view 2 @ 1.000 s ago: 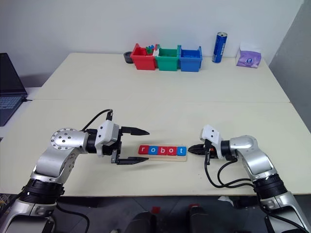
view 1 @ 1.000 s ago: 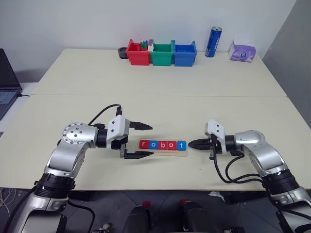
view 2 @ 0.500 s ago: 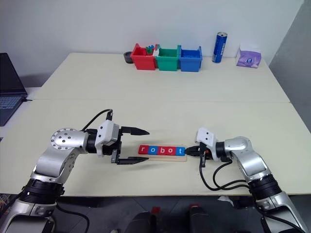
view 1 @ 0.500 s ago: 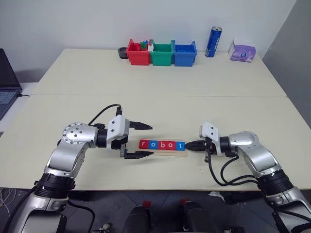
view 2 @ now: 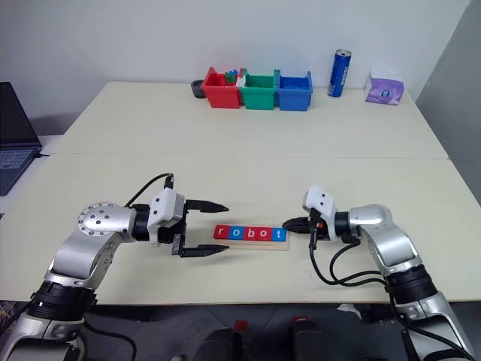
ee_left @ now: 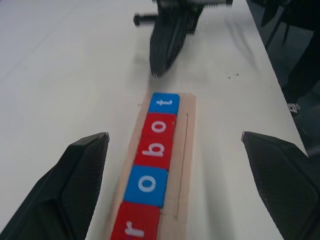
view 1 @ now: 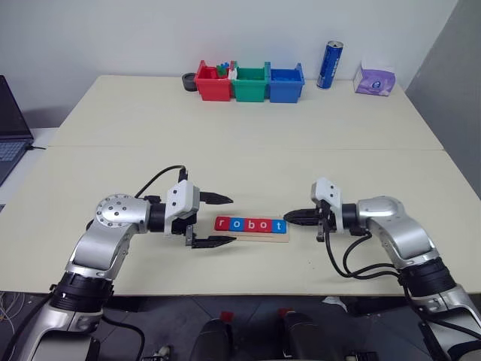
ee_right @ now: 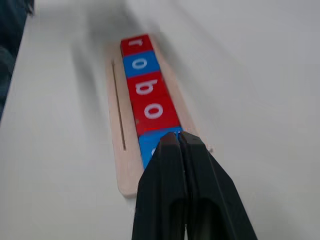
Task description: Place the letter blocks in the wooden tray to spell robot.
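Jaws of the left gripper (view 1: 216,220) gape empty; the right gripper's (ee_right: 179,138) are pressed together, holding nothing. Five flat red and blue letter blocks (view 1: 251,224) spelling "robot" fill the pale wooden tray (view 1: 255,237), lower centre on the tabletop (view 1: 240,150).

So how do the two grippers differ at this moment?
The left gripper has its fingers spread wide, off the r end of the wooden tray; the right gripper has its fingers together, just off the t end. Both are empty and point at the letter blocks, which spell robot.
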You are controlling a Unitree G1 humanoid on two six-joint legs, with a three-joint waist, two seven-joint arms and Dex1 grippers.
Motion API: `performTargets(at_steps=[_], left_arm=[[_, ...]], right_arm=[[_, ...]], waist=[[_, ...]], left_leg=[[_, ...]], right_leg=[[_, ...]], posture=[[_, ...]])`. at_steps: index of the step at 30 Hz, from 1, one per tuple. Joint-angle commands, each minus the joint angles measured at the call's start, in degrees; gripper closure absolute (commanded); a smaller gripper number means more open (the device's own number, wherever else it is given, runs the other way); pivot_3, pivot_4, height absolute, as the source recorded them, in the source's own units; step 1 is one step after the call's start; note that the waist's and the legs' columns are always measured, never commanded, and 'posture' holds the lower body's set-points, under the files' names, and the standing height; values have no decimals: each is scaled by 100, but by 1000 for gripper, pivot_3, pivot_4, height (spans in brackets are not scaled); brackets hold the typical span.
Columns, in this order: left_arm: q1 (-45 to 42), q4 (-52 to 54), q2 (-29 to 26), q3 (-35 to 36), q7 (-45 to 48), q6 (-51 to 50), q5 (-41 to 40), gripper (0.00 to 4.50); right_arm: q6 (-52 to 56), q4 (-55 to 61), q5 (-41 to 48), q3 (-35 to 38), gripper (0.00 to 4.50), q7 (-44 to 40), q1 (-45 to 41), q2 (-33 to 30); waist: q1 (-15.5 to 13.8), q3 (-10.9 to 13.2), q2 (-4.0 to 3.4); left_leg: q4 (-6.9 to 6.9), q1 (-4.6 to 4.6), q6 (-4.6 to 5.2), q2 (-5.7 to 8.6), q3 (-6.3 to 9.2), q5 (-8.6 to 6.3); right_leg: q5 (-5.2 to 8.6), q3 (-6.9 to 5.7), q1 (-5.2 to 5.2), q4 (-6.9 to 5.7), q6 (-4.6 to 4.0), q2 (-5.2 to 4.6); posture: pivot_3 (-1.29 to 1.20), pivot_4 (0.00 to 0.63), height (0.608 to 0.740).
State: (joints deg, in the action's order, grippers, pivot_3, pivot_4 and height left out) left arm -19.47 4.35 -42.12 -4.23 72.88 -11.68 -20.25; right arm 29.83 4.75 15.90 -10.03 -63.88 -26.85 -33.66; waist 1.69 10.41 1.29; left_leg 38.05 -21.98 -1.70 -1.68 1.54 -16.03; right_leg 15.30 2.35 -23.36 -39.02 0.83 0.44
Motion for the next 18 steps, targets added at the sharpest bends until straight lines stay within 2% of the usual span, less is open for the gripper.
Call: performTargets(at_steps=[1,6,9,10,18], left_arm=[[113,341,-213,325,-250,-513,-206,0],[537,636,-768,491,-465,-1273,-124,0],[767,785,-987,589,-434,-1321,-180,0],[816,805,-1022,636,-443,-1300,-196,0],[886,861,-1055,855,-453,-1033,-206,0]], right_arm=[[478,937,435,299,3170,35,268,-277],[800,1583,664,412,1345,93,539,-599],[805,1703,669,386,249,210,587,-658],[756,1726,630,350,40,237,605,-680],[607,1690,581,225,40,316,687,-742]], waist=[[-1,0,0],[4,0,0],[15,0,0],[11,0,0],[-6,1,1]], left_leg=[[-1,-1,0,0,1,0],[0,1,0,1,-1,0],[-2,7,0,0,-2,0],[-2,7,0,0,-3,0],[0,2,0,1,-11,0]], right_leg=[[0,0,0,1,0,0],[1,-1,0,-1,2,0],[1,0,0,-1,2,1],[1,0,0,-1,2,1],[1,0,0,2,2,0]], posture=[[0,150,740],[0,150,740],[0,150,740],[0,150,740],[0,150,740]])
